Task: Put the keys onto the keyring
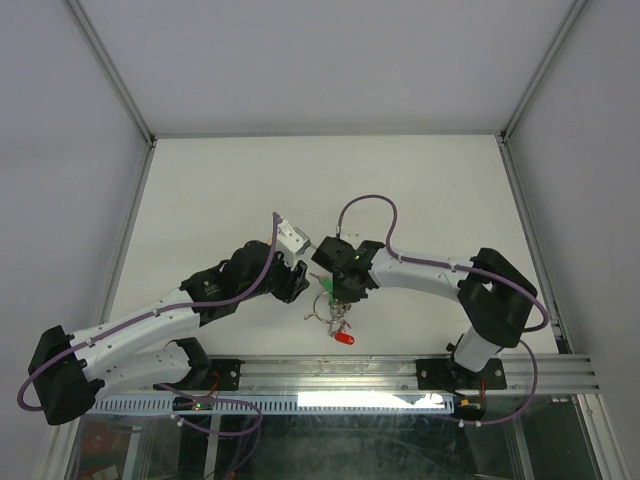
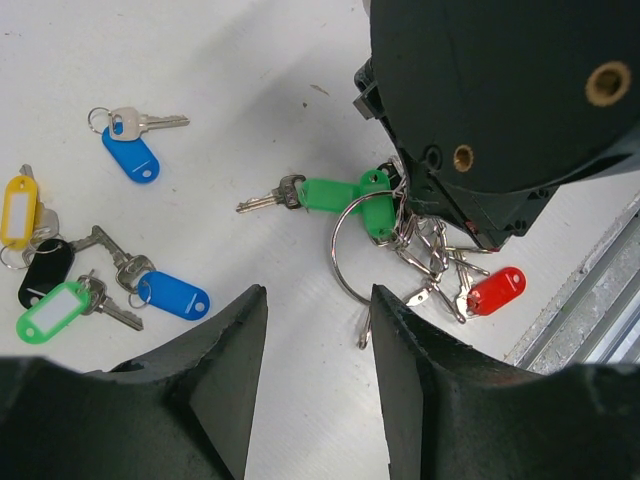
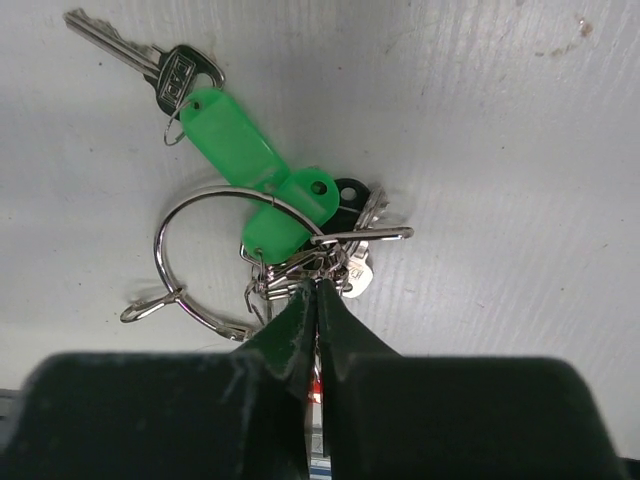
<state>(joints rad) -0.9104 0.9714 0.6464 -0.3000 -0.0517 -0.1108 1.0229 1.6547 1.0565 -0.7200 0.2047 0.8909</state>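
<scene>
While the right tool (image 3: 316,292) is pinched shut on the thin, stiff, slippery keyring (image 3: 158,248) at its bunch on the counter (image 3: 500,150), the left tool (image 2: 320,300) hovers half-open and empty; light loose keys (image 2: 130,160) seem best gripped by their caps.

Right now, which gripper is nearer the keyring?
Right. The right gripper has its closed tips among the keys bunched on the keyring; the left gripper hangs open beside the ring, apart from it.
</scene>
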